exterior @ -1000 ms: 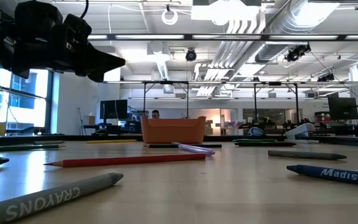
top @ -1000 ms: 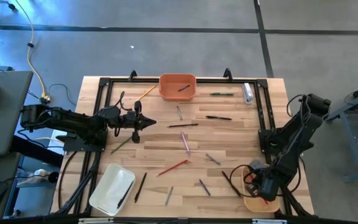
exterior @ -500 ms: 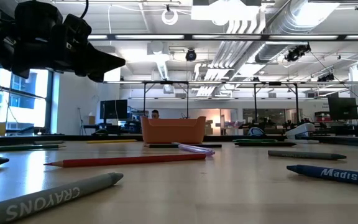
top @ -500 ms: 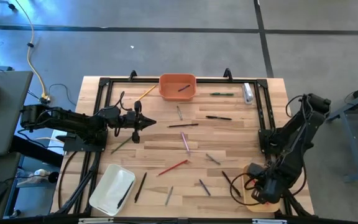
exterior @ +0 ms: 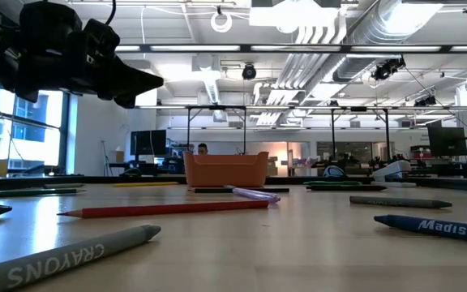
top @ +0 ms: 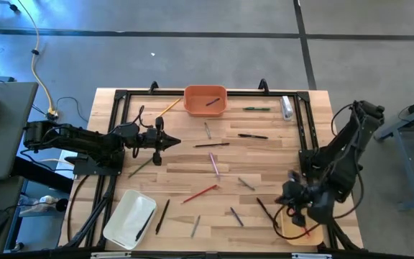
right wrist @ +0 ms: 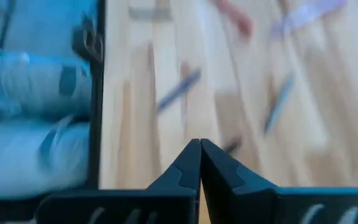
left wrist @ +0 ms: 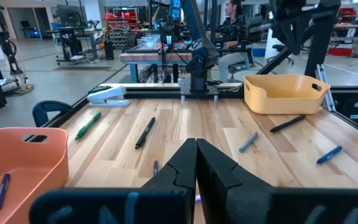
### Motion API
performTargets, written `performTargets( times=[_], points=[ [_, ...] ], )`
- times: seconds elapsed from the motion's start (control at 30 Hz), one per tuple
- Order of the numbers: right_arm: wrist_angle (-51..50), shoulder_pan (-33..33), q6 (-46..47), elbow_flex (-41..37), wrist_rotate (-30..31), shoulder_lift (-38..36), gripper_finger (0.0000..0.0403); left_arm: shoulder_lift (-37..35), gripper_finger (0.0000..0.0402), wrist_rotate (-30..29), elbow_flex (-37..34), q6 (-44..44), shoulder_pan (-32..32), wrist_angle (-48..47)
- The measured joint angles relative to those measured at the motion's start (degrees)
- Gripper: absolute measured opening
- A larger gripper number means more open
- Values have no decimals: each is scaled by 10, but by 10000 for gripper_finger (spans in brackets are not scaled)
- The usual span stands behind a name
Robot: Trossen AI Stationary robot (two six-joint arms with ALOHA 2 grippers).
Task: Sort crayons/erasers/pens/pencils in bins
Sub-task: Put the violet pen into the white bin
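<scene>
Right gripper (top: 291,196) has been lifted off the tan bin (top: 290,229), jaws shut empty; black pen (top: 265,209) lies just beside it, diagonal. Left gripper (top: 171,142) shut, farther.

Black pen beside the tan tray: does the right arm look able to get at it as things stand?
Probably yes. The right gripper, shut and empty, hangs by the tan tray, close to the black pen. Bare wood surrounds the pen; it would only need to open first.
</scene>
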Motion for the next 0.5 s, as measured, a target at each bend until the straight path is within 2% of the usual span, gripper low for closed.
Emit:
performTargets(
  times=[0.13,0.3,0.5],
  points=[
    [181,-63,-185,-93,18,-51,0,0,0,0,0,-1,0,-2],
    [486,-182,-401,-240,-53,-106,0,0,0,0,0,0,0,-15],
    [769,-323,-546,-372,-130,-107,0,0,0,-1,0,-3,0,-26]
  ],
)
